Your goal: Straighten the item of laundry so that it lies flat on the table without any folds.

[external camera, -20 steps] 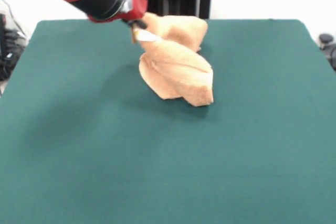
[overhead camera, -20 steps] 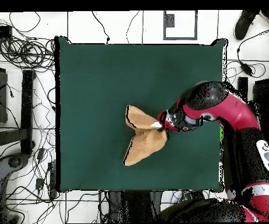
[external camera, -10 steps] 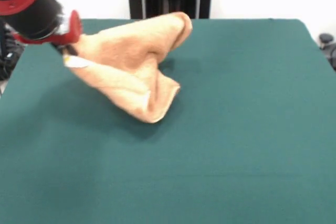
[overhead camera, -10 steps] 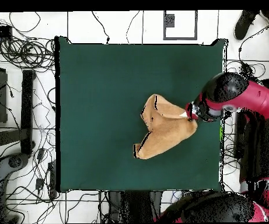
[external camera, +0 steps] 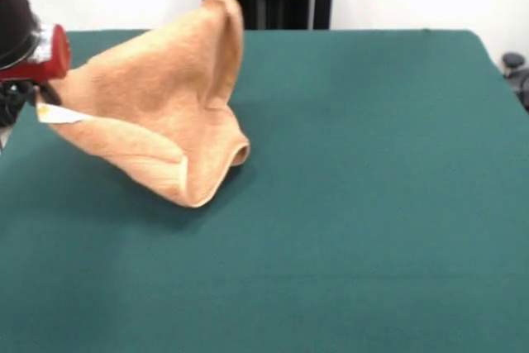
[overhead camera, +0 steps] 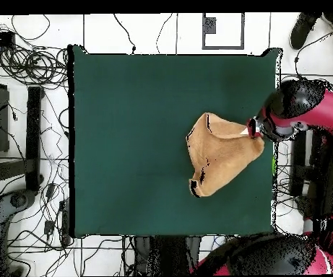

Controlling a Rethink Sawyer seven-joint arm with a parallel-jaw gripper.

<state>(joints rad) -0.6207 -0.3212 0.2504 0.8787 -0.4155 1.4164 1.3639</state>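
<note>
Since the earlier frames the towel [external camera: 161,101] has been dragged sideways across the table [external camera: 372,204] by its tagged corner, and more of it has been drawn out of its crumpled heap. That corner is held pinched in the gripper [external camera: 40,98], right beside the small white tag [external camera: 59,113]; in the overhead view the gripper [overhead camera: 256,130] is seen at the table's edge, with the towel [overhead camera: 222,153] trailing away from it toward the table's middle.

From the held corner the cloth hangs in loose folds. One part stands up in a tall peak away from the gripper, and the lowest part, farthest from the gripper, is curled under where it rests on the table.

The step in hand is judged to be the pulling-out of the cloth; flattening is well short of done. For the next move, little room appears to be left beyond the gripper, so the corner would probably have to be lowered and laid down, and the curled far end then drawn out separately.
</note>
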